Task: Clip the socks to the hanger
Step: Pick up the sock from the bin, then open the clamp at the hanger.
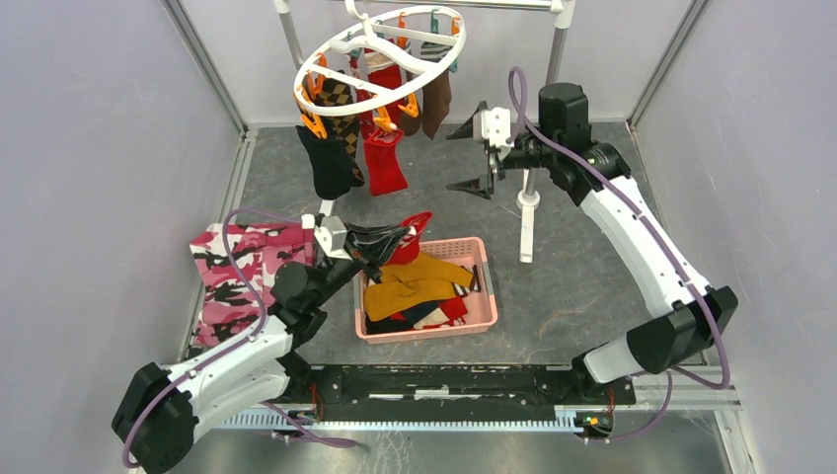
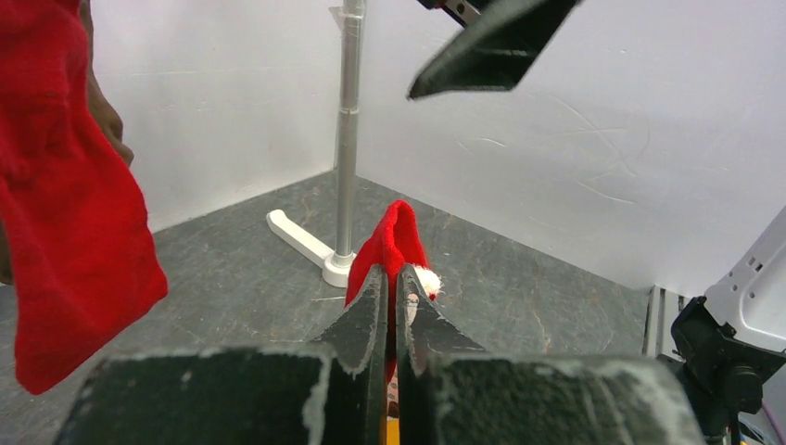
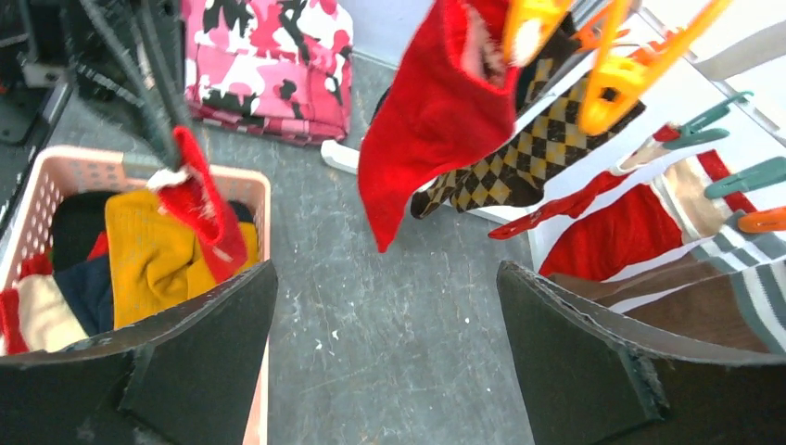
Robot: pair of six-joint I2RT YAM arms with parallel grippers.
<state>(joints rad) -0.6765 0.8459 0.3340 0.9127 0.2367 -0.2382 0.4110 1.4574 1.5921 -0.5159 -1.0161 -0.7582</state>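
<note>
We've got the left tool [image 1: 393, 240] pinched tight on a red sock [image 1: 415, 235] just over the far-left corner of the pink basket [image 1: 489, 296], the sock's length hanging down from the fingertips toward the basket. The white round hanger [image 1: 378, 51] hangs high beyond the basket's far edge, so we reckon the sock travels up and away from the basket, while the right tool [image 1: 472, 155], wide and empty beyond the basket's far-right corner, is the nearer one to it. Inside the basket, a mustard yellow sock [image 1: 415, 281] lies atop red and dark ones.
</note>
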